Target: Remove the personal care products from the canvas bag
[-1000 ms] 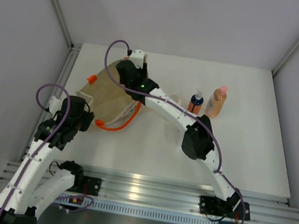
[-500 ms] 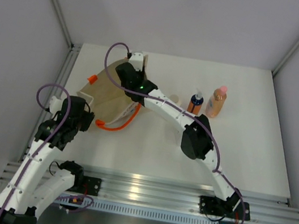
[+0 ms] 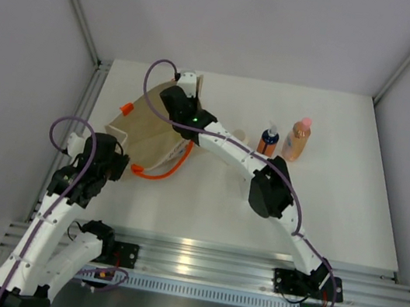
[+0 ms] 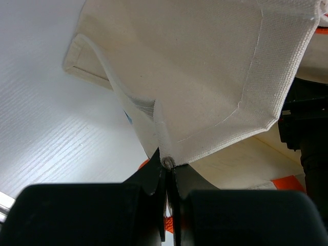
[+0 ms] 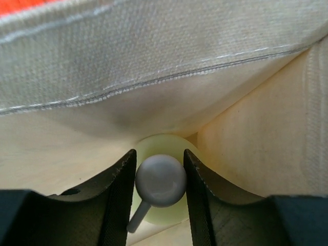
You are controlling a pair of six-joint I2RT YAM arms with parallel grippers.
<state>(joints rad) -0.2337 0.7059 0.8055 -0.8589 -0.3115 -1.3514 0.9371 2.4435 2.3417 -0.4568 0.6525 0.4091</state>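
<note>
The beige canvas bag (image 3: 145,132) with orange handles lies at the table's left. My left gripper (image 3: 116,150) is shut on its near edge, a folded seam of the bag (image 4: 205,77) pinched between the jaws (image 4: 168,165). My right gripper (image 3: 177,95) reaches into the bag's mouth. In the right wrist view it (image 5: 160,180) is inside the bag (image 5: 154,61), jaws closed against the white pump cap of the yellow-green bottle (image 5: 169,146). The orange bottle with dark-blue top (image 3: 268,141) and the peach bottle with pink cap (image 3: 298,140) stand on the table to the right. The other bottles are hidden.
The table is enclosed by grey walls at the back and both sides. An orange handle loop (image 3: 161,171) lies on the table in front of the bag. My right arm (image 3: 264,179) stretches diagonally across the middle of the table.
My right wrist has shifted slightly deeper into the bag's mouth. The left arm and the two standing bottles have not moved.
</note>
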